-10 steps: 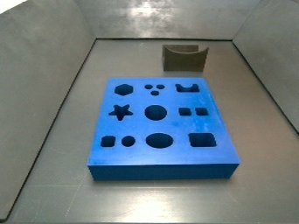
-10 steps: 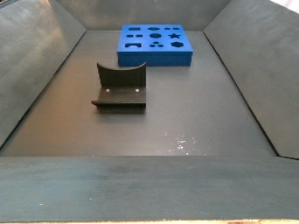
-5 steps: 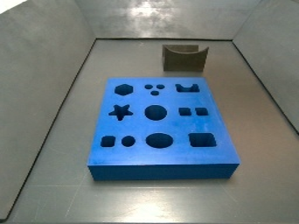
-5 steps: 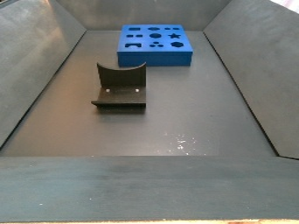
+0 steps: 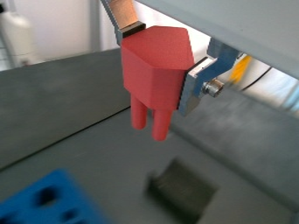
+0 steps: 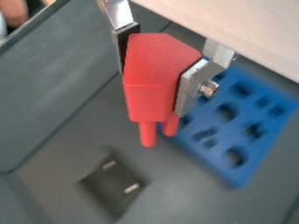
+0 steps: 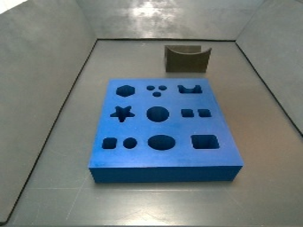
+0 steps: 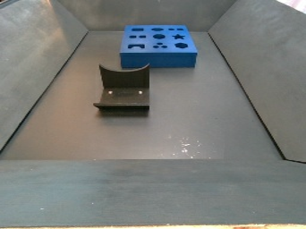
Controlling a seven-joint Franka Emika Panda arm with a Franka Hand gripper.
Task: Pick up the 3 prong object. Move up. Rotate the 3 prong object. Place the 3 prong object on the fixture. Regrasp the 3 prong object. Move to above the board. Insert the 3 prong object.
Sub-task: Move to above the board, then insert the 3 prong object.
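Observation:
In both wrist views my gripper (image 5: 162, 52) (image 6: 158, 57) is shut on the 3 prong object (image 5: 155, 74) (image 6: 155, 77), a red-orange block held high above the floor with its prongs pointing down. The silver fingers (image 5: 201, 77) (image 6: 194, 79) clamp its two sides. Far below it, the dark fixture (image 5: 181, 188) (image 6: 114, 182) stands on the floor and part of the blue board (image 5: 47, 199) (image 6: 243, 118) shows. In both side views the fixture (image 7: 187, 58) (image 8: 122, 88) and the board (image 7: 161, 128) (image 8: 159, 45) lie in the bin. The gripper and the block are out of both side views.
Grey bin walls (image 7: 48, 80) (image 8: 30, 72) slope up round the dark floor on all sides. Between the fixture and the board is a strip of bare floor (image 7: 142, 69).

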